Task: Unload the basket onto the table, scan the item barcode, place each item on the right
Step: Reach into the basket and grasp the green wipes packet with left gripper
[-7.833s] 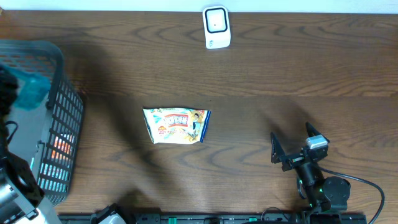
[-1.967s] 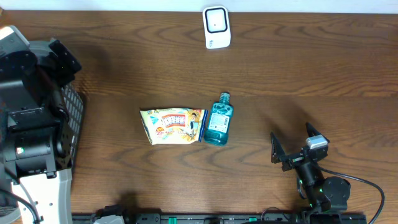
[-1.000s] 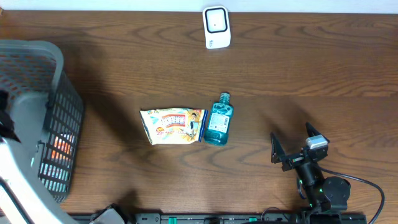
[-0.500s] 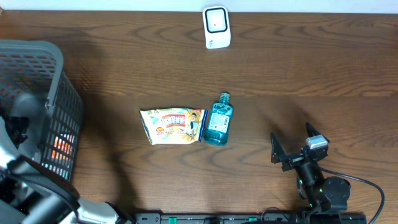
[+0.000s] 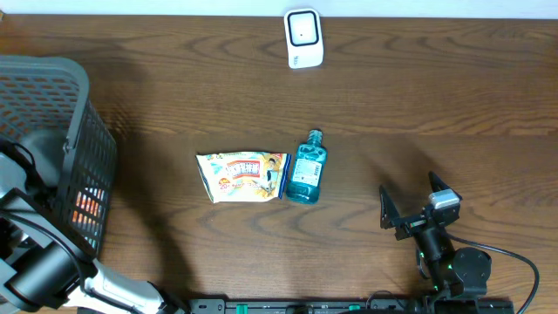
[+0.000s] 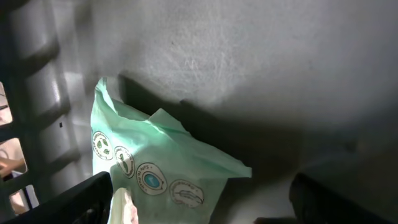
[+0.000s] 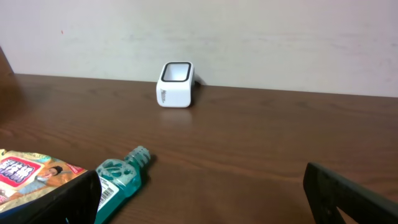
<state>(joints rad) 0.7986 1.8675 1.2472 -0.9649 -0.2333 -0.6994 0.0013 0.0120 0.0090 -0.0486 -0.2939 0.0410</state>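
1. Dark wood table (image 5: pixel 436 87), with a grey basket (image 5: pixel 74 131) at its left.
2. Pouch (image 6: pixel 155 168) on the basket floor: green, creased, a row of round emblems, writing unreadable.
3. Left gripper (image 6: pixel 208 205) is spread above it.
4. Snack bag (image 5: pixel 244 176) touches a blue bottle (image 5: pixel 304 170) mid-table; the white scanner (image 5: pixel 303 38) stands at the far edge.
5. Right gripper (image 5: pixel 408 190) is spread, holding nothing.

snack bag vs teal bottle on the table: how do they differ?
The snack bag is flat, opaque and cream with bright print; the bottle is rounded, see-through teal. The snack bag lies lengthwise across the table; the bottle points its cap toward the scanner. The snack bag covers more area than the bottle. Both lie down, side by side.
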